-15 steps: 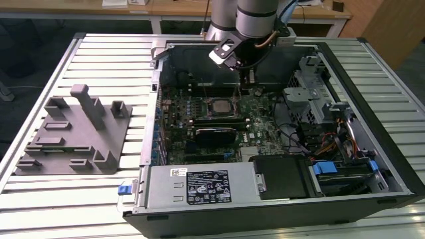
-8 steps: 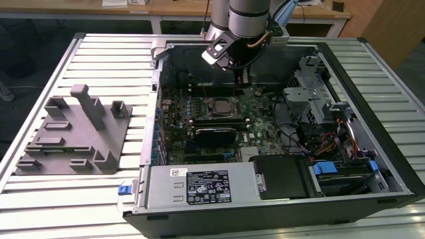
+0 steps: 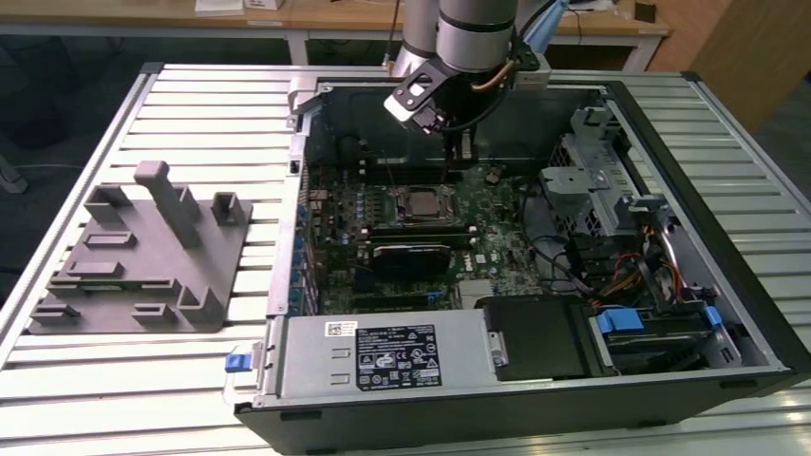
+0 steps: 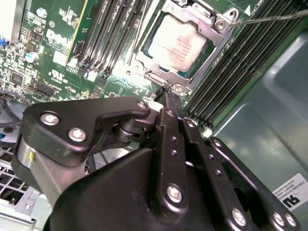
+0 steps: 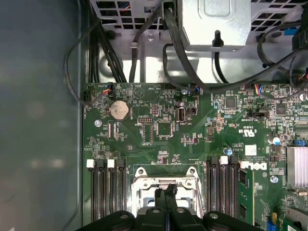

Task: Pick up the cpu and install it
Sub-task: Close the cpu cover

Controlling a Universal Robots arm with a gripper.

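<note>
Slatted bench, wide, carries an open computer case lying on its side. A grey moulded holder stands well apart on the exterior view's left.

Green motherboard lies flat in the case floor. Metal socket frame is near its middle, between rows of memory slots.

The cpu already sits inside that frame, silvery top up, flat and square, so no long axis to note.

Claw hangs tip-down, fingers pressed together, nothing seen between them. Its tip is at the frame's edge. The cpu lies just beyond the tip, inside the frame's rim; the tip's contact with the frame cannot be told.
</note>
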